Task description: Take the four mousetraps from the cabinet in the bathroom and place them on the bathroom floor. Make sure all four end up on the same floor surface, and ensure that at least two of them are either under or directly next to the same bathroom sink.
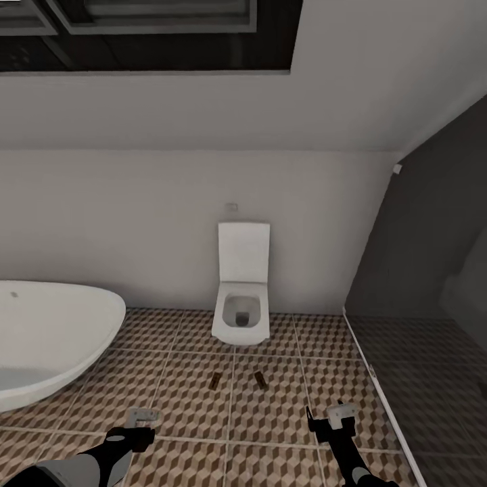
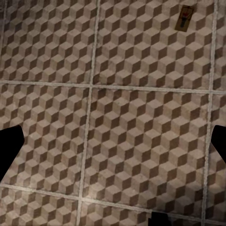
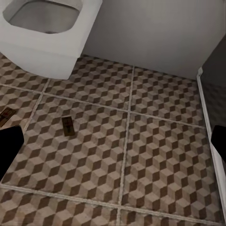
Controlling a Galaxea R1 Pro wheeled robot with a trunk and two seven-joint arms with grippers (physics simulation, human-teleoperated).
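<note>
Two mousetraps (image 1: pixel 215 381) (image 1: pixel 260 379) lay flat on the bathroom floor (image 1: pixel 270 419), near the toilet (image 1: pixel 241 318) at its 6 o'clock. The left gripper (image 1: pixel 141 418) and right gripper (image 1: pixel 331 416) hovered at 7 and 5 o'clock, fingers spread, holding nothing.

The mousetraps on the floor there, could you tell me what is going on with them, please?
Two mousetraps lie on the bathroom floor in front of the toilet, one to the left, one to the right, apart from each other. The left tool and the right tool hang low over the tiles, both open and holding nothing. The bathtub stands at the left. No sink is in sight here.
</note>
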